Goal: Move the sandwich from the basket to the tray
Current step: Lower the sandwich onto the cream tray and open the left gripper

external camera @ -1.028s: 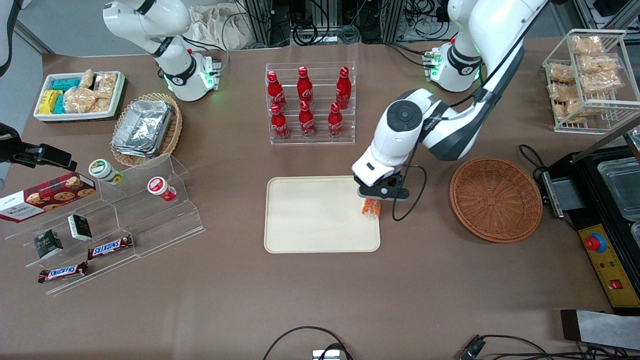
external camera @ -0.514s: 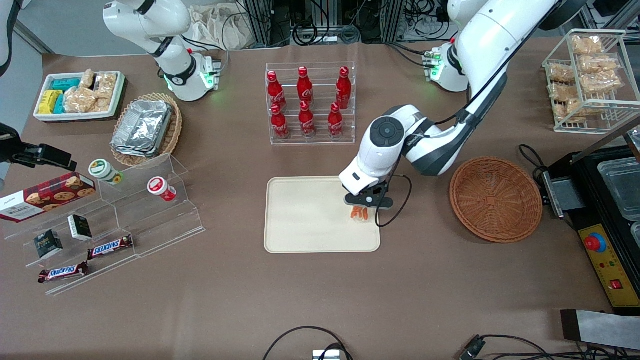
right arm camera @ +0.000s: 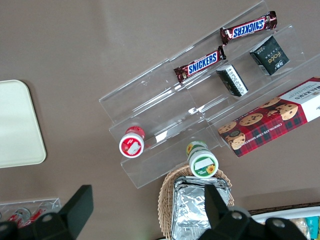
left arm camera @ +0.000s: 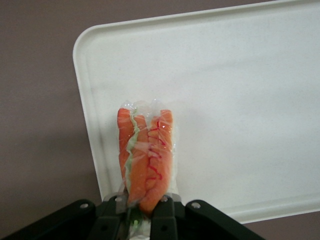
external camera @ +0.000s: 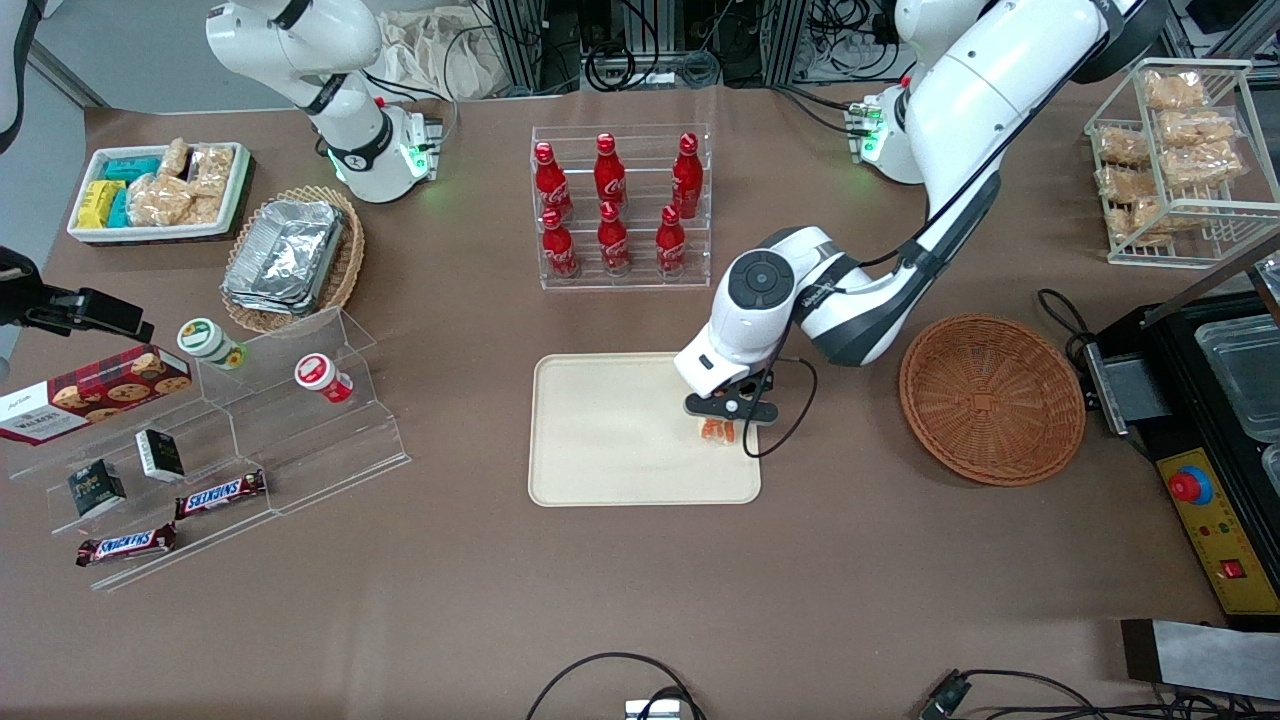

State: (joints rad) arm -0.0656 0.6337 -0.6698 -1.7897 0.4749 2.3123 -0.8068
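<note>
The sandwich [external camera: 717, 430], wrapped in clear film with orange and green layers showing, is pinched in my gripper [external camera: 722, 418], which is shut on it. It hangs low over the cream tray [external camera: 620, 440], just inside the tray's edge nearest the basket. The left wrist view shows the sandwich [left arm camera: 146, 155] sticking out from my gripper [left arm camera: 145, 206] over the tray [left arm camera: 240, 100], close to its rim. Whether it touches the tray I cannot tell. The reddish-brown wicker basket [external camera: 990, 398] stands beside the tray toward the working arm's end, with nothing in it.
A clear rack of red bottles [external camera: 620, 205] stands farther from the front camera than the tray. An acrylic stand with snack bars and cups [external camera: 230, 430] lies toward the parked arm's end. A black machine [external camera: 1210, 430] sits beside the basket.
My gripper carried the sandwich from the tray's rim nearest the basket to a spot over the tray, moving toward the parked arm's end and lower. In the last half second it shifted only slightly.
</note>
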